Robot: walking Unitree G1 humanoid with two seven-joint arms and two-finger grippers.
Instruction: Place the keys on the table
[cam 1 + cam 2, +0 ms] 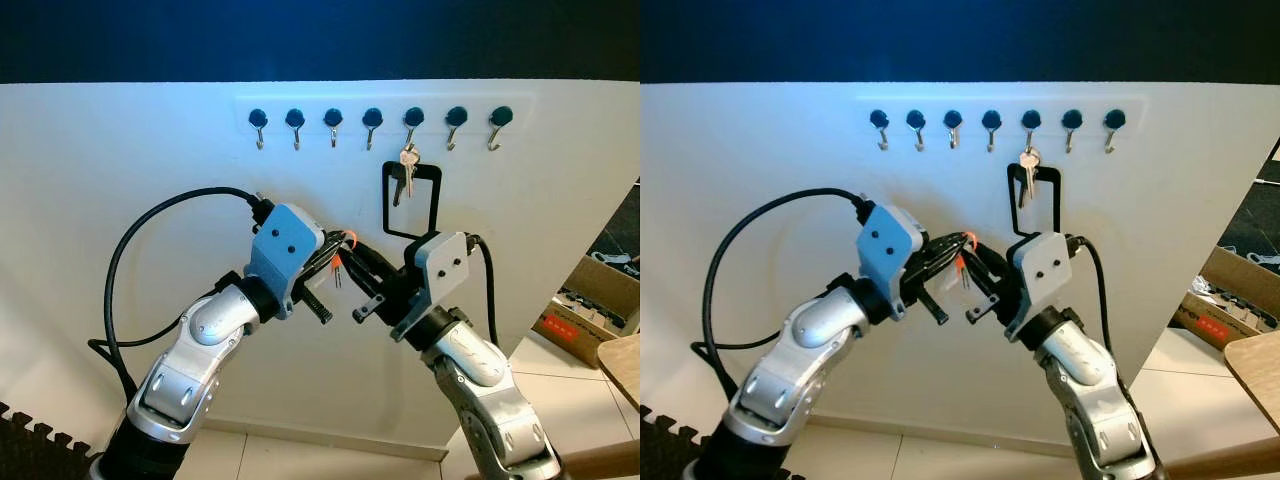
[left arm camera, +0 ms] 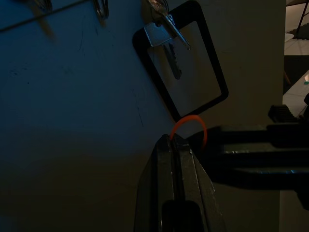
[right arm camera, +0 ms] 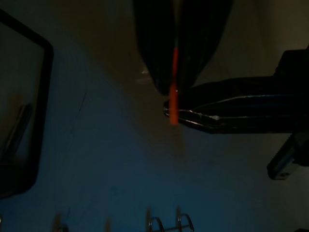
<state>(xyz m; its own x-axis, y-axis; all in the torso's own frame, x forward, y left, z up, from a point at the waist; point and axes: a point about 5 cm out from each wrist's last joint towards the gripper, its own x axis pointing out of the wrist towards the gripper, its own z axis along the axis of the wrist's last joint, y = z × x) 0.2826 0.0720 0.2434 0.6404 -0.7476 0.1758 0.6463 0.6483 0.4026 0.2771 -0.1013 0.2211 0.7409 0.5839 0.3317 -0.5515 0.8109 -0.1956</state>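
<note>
Below the hooks (image 1: pixel 372 120), both jaws pinched on orange ring (image 1: pixel 349 238), keys (image 1: pixel 338 270) half-hidden.

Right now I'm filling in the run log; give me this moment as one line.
left gripper: shut on orange ring | right gripper: pinching same ring | keys: on wall hook, with black tag | table: far right

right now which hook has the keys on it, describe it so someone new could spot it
Look at the white wall and its row of seven dark-knobbed hooks. The hook with the keys is fifth from the left, third from the right. It alone carries anything: silver keys and a black rectangular loop; the others are bare.
</note>
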